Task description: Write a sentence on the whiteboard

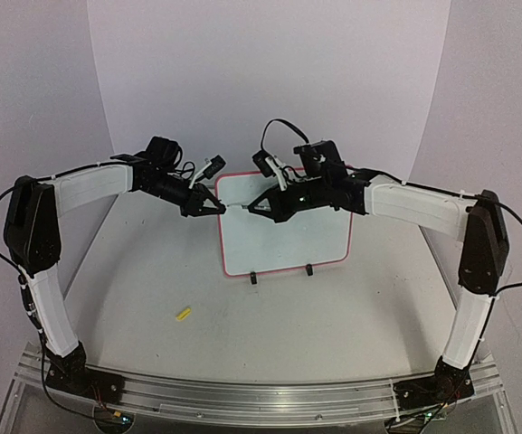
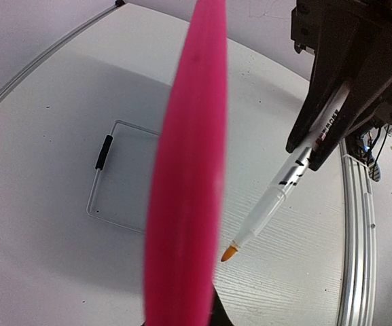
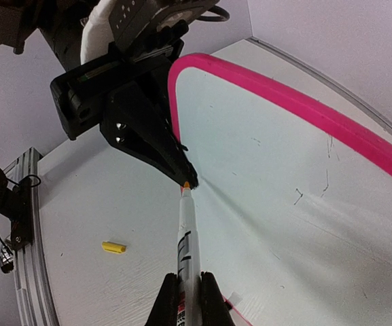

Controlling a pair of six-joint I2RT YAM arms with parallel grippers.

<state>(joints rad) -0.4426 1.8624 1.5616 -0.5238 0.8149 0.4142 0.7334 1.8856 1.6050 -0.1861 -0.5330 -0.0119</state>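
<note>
— Right gripper (image 1: 259,206) is clamped hard on the marker (image 1: 236,207), barrel pinched between both fingers! The arm is bent at the elbow and reaches in from the right.
— And the left gripper (image 1: 213,205)?
— Mirror pose, reaching in from the left. Its jaws are closed on the whiteboard (image 1: 283,240), right on the pink frame at the left edge.
— Where's the marker pointing?
— Straight out of the fingers toward the left gripper, roughly level, its long axis running along the board's face. The orange tip sits just beside the left fingertips, near the board's left edge. Whether it touches the surface, I can't tell.
— And the board itself?
— Mid-table, standing on two black feet (image 1: 254,278), long side running left to right, face toward the arm bases. The right wrist view catches a few thin marks (image 3: 328,146), too faint to read.
— What's around it?
— Metal rail (image 1: 261,398) under the bases. Then a small yellow cap (image 1: 184,315) lies on the white table (image 1: 333,307), well apart from the board, on the left arm's side. Behind it all, a plain white backdrop (image 1: 270,72) curves up.
</note>
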